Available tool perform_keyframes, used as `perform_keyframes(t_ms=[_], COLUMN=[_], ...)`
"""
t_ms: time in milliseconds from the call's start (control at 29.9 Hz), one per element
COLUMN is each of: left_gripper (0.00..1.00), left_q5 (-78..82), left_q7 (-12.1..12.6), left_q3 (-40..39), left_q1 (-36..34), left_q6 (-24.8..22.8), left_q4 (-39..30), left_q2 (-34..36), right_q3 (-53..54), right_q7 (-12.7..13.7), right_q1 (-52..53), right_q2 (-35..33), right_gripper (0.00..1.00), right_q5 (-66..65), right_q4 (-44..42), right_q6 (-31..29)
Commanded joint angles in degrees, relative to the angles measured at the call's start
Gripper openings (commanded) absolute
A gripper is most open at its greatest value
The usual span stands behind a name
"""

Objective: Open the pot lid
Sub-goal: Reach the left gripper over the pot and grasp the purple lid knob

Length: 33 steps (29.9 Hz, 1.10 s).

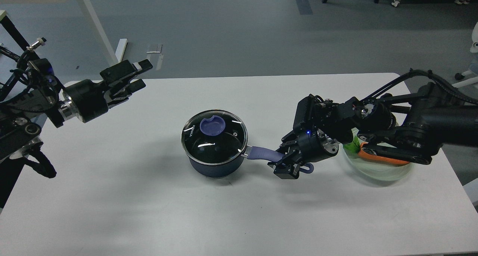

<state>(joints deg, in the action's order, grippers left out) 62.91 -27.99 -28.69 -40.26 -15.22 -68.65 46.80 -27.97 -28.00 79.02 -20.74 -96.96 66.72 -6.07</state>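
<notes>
A dark blue pot (214, 167) stands at the middle of the white table (149, 211). Its glass lid (220, 146) with a blue knob (212, 126) sits closed on it. The pot's blue handle (261, 152) points right. My right gripper (285, 162) is shut on the outer part of that handle. My left gripper (139, 76) is open and empty. It hovers above the table's back left, well to the left of and behind the lid, with its fingers pointing right.
A clear glass bowl (377, 172) holding an orange carrot (381, 158) and a green vegetable (350, 147) stands at the right, partly under my right arm. A white table leg (93, 24) stands on the floor behind the table's left end.
</notes>
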Motion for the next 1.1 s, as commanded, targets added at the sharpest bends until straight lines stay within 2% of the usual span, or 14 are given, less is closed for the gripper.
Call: perform_keyframes(t_ms=[0,134,201,468,736,1071], left_gripper=[0.99,0.99,0.99,0.99,0.99,0.99], left_q5=[13.69,33.37,40.33,47.30,49.86,49.59], left_q7=[-0.01,-0.01,-0.01,-0.01,-0.01,-0.01], left_q3=[0.91,3.01,5.74,19.54,20.87,23.15], left_q1=[-0.61,-1.57,-3.67,-12.38,-12.21,-11.25], left_q6=[6.50,14.49,16.44,22.42,22.86,23.39], left_q4=[-4.38,-7.28,-7.03,-0.09,7.39,8.53], left_q2=[-0.04,-2.31,-3.72,-9.87,-15.85,-16.39], right_q3=[0.03,0.03,-0.06,0.02,-0.06,-0.06], right_q7=[0.00,0.00,0.00,0.00,0.00,0.00], right_q1=[-0.09,-0.09,0.00,0.09,0.09,0.17], right_q2=[0.00,0.09,0.35,0.79,1.14,1.58], right_gripper=[0.28,0.28,0.28,0.28,0.28,0.29], right_q5=[0.01,0.10,0.10,0.10,0.10,0.10], right_q4=[-0.01,-0.01,-0.01,0.08,-0.01,-0.01], right_q6=[0.01,0.01,0.01,-0.08,-0.17,-0.17])
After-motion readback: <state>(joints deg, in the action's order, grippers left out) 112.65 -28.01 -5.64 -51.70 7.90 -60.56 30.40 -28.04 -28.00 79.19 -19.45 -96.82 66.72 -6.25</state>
